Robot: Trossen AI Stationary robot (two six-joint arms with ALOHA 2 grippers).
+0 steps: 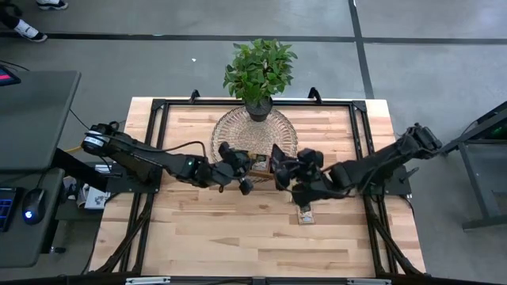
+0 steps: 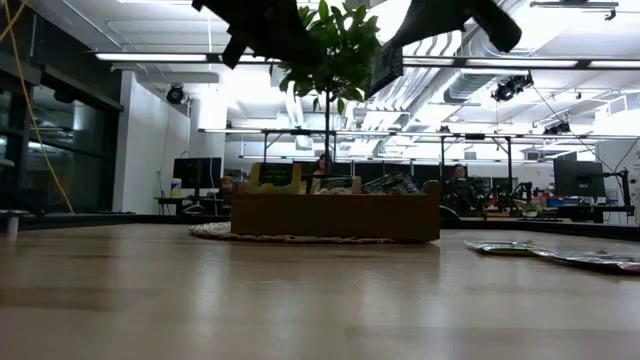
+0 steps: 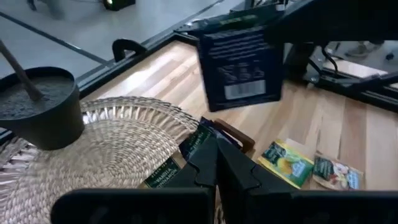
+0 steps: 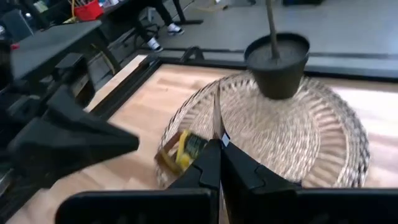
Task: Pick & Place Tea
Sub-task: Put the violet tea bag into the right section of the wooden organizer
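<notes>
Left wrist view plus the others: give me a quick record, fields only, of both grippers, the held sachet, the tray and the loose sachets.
left gripper: fingers shut, empty, above tray
right gripper: fingers shut on dark sachet, held in the air over tray
tray: at the edge of mat, several sachets inside
loose sachets: flat on table, on the right arm's side of tray
plant: on mat, beyond tray
</notes>
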